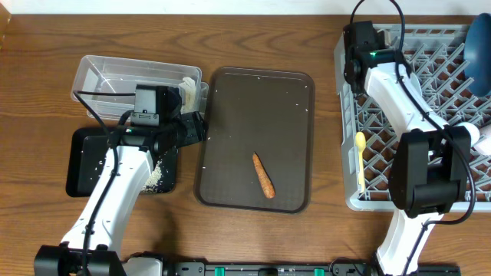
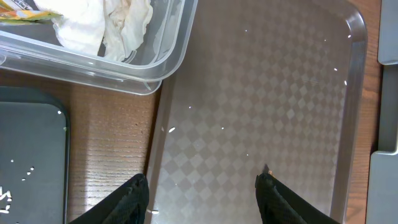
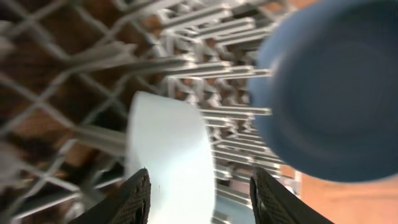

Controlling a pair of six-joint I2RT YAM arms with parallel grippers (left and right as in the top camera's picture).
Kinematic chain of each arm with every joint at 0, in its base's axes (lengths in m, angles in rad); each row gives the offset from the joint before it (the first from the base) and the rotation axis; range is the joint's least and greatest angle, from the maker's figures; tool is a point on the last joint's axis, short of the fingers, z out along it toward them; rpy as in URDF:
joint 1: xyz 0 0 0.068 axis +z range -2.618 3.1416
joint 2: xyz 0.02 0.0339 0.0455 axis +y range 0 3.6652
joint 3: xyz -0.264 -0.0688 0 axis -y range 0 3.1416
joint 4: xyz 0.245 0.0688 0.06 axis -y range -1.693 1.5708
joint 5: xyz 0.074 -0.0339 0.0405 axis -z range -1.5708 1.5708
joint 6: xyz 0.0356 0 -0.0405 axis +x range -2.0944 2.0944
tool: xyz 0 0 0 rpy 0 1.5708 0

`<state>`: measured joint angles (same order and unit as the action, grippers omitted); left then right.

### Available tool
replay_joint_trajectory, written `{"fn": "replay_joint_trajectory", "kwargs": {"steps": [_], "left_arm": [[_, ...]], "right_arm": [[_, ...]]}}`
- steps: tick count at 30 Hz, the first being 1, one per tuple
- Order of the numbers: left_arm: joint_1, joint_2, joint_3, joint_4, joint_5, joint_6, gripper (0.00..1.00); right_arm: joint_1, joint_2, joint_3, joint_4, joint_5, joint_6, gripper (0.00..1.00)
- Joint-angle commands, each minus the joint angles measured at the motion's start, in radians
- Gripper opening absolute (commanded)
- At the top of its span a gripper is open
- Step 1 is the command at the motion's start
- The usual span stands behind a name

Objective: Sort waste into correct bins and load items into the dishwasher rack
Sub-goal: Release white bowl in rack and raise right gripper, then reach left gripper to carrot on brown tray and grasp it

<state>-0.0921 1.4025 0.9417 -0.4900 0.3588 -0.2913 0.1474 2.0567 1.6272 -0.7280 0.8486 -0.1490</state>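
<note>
1. Rack loading seems to be the step in hand. The right gripper [image 3: 200, 186] is moving with jaws parted and not clamping, over the pale blue bowl [image 3: 171, 149].
2. The bowl is sitting in the grey rack [image 1: 349, 184], beside the dark blue plate [image 3: 336, 87].
3. The right arm is reaching down over the rack's left side.
4. The left gripper [image 2: 200, 186] is hovering wide and empty above the brown tray [image 1: 230, 138]. Next, it probably needs to reach the carrot piece [image 1: 263, 175] lying there.

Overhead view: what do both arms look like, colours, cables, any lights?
Both the left arm and right arm have smooth white links joined by boxy black joint housings. Thin black cables loop loosely outside them. A small green light glows on one black joint of the right arm. The left wrist view shows black, rough-textured fingers.
</note>
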Motion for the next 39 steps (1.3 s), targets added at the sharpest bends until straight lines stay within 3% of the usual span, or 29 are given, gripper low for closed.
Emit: {"fn": "replay_joint_trajectory", "kwargs": {"steps": [1,11,16,18,23,33,39], "left_arm": [[0.004,-0.005,0.010,0.000,-0.013,0.006,0.58],[-0.005,-0.004,0.010,-0.002,-0.013,0.001,0.58],[-0.084,0.016,0.006,-0.002,-0.013,0.002,0.58],[-0.134,0.041,0.006,-0.001,-0.018,0.002,0.58],[-0.284,0.120,0.006,0.000,-0.108,0.002,0.58],[-0.493,0.178,0.006,0.019,-0.117,-0.001,0.66],[-0.560,0.183,-0.002,0.032,-0.177,-0.225,0.69]], "right_arm": [[-0.012,-0.090,-0.005,0.002,-0.224,0.047,0.54],[-0.015,-0.248,-0.005,-0.025,-0.863,0.047,0.69],[-0.015,-0.237,-0.005,-0.063,-1.033,0.047,0.70],[-0.015,-0.234,-0.005,-0.070,-1.062,0.047,0.72],[-0.003,-0.234,-0.005,-0.085,-1.105,0.047,0.90],[0.004,-0.234,-0.005,-0.092,-1.102,0.047,0.92],[0.010,-0.234,-0.005,-0.095,-1.103,0.047,0.92]]}}
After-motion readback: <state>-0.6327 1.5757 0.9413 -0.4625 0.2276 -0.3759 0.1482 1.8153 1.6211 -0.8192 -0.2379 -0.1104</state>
